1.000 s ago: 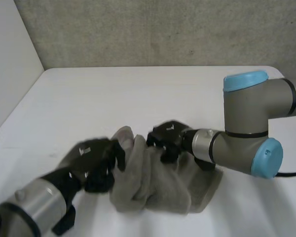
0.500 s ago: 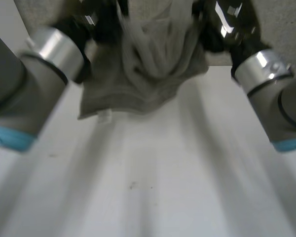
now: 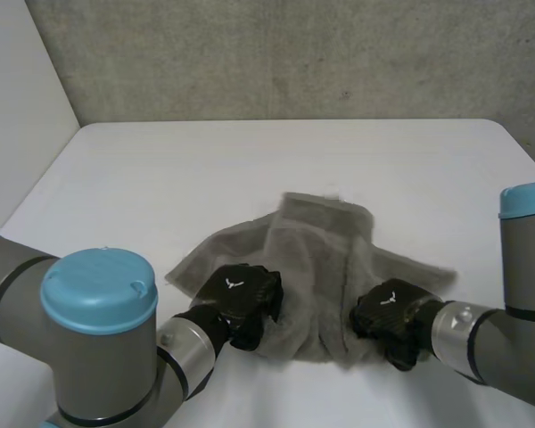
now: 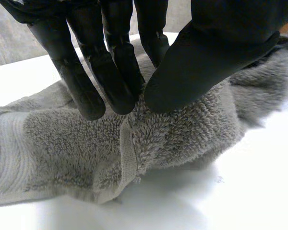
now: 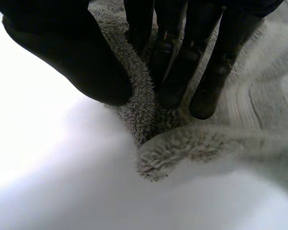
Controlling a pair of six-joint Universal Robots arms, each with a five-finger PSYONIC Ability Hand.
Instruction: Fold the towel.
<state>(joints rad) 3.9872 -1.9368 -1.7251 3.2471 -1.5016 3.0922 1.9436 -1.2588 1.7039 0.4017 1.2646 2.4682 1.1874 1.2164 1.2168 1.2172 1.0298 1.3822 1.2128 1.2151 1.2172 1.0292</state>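
Observation:
A grey towel [image 3: 316, 259] lies rumpled on the white table [image 3: 250, 169], spread out from the near edge toward the middle. My left hand [image 3: 241, 299] holds the towel's near edge at its left part; its fingers [image 4: 105, 72] and thumb pinch a ridge of towel [image 4: 182, 134] by the hemmed band. My right hand [image 3: 388, 316] holds the near edge at its right part. There the fingers [image 5: 182, 72] and thumb squeeze a fold of towel [image 5: 182, 143].
The table's far half and left side are bare. A grey concrete wall [image 3: 294, 53] stands behind the table, and a white panel [image 3: 18, 107] rises at the left. My two forearms reach in over the near edge.
Both hands swung the towel up high in front of the camera, then brought it down and forward. It now lies more spread out on the table, still held at its near edge.

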